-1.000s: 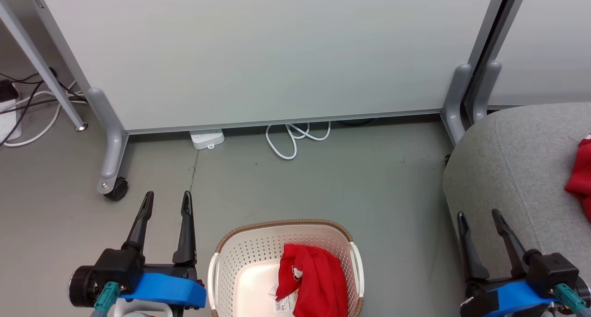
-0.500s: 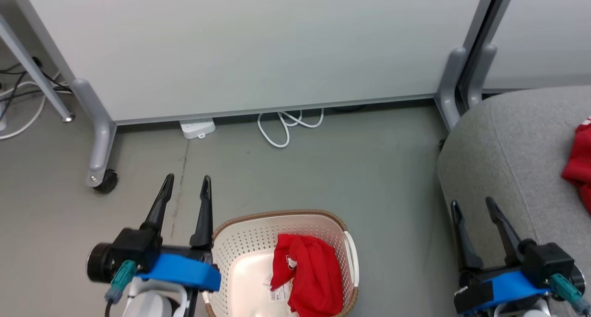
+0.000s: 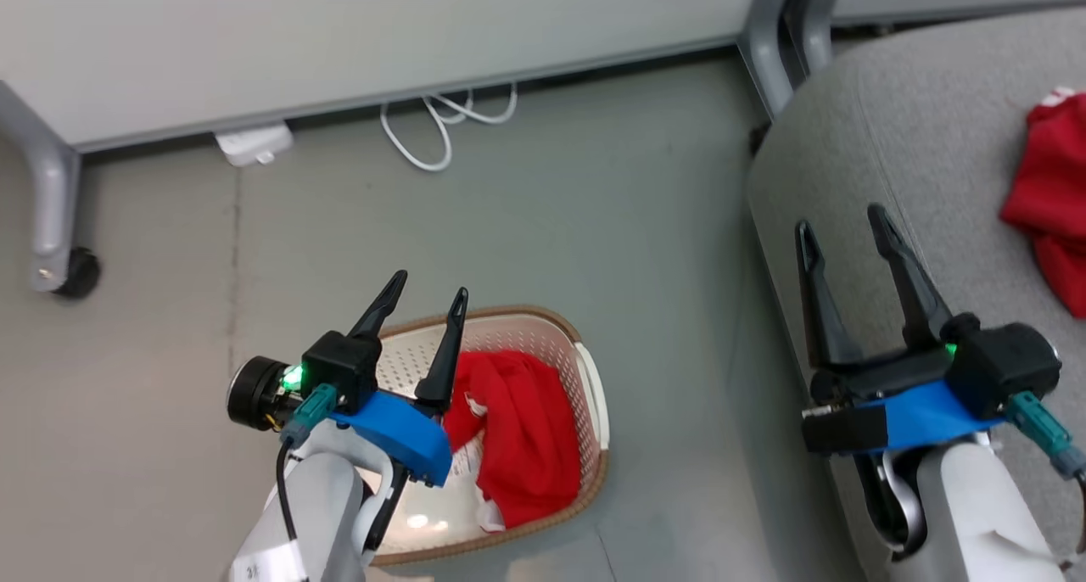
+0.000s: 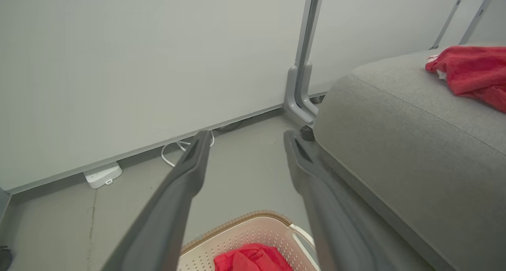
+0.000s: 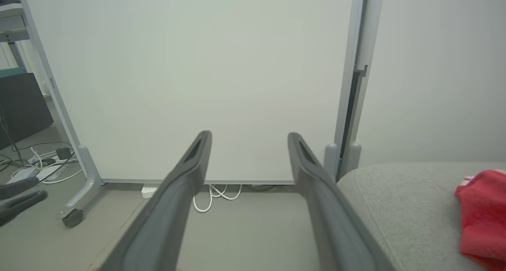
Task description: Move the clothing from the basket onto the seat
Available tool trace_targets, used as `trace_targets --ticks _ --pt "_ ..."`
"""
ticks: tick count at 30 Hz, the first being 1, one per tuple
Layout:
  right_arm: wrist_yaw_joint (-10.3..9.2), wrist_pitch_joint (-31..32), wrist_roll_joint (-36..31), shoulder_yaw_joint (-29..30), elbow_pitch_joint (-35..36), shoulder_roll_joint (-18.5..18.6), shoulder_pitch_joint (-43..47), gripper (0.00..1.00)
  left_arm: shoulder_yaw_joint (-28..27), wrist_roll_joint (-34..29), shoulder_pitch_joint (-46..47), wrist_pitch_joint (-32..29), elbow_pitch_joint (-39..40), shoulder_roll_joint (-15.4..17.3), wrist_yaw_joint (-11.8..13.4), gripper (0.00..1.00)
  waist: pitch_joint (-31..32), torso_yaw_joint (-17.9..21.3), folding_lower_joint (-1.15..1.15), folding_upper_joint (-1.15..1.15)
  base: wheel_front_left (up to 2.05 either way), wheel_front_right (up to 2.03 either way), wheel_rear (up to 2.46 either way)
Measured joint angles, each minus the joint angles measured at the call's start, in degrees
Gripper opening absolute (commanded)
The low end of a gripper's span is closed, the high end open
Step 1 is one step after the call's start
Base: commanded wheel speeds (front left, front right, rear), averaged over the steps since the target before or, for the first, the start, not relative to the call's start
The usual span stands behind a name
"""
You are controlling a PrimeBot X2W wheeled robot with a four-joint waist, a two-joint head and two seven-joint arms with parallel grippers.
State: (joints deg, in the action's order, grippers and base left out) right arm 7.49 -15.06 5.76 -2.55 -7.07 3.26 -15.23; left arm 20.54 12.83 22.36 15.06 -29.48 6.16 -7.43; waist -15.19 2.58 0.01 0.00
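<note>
**Head view: both grippers spread wide and empty, one garment in the basket, one on the seat**

In the head view, the left gripper (image 3: 430,284) is seen with its jaws spread fully apart and nothing held between them. Its fingertips are placed over the far rim of the basket (image 3: 585,378). A red garment (image 3: 526,429) lies crumpled inside the basket, just to the right of the right-hand finger and behind its tip. No contact with the fabric can be made out.

The right gripper (image 3: 838,218) is likewise spread wide and empty, with its fingers held over the near edge of the seat (image 3: 891,124). A second red garment (image 3: 1048,183) is laid on the seat, well to the right of those jaws and apart from them.

In the left wrist view, the basket rim and the red garment are framed low in the gap between the fingers, and the seat is found to the right of the right finger.

In the right wrist view, a white cable (image 5: 215,194) is seen on the floor beyond the gap, at the foot of a pale panel (image 5: 197,85). The seat and the second red garment are found to the right of the jaws.
</note>
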Motion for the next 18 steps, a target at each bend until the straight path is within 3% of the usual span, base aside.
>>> trace_targets --ticks 9,18 --pt "0.0 0.0 0.0 -1.7 2.3 -0.1 -6.0 1.0 10.2 4.9 9.0 0.0 -13.5 3.6 0.0 1.0 -9.4 4.4 0.0 0.0 0.0 0.0 0.0" --pt "0.0 0.0 0.4 -2.9 3.5 -0.3 -10.1 1.0 19.5 11.6 17.0 0.0 -26.2 5.3 0.0 1.0 -18.6 7.2 0.0 0.0 0.0 0.0 0.0"
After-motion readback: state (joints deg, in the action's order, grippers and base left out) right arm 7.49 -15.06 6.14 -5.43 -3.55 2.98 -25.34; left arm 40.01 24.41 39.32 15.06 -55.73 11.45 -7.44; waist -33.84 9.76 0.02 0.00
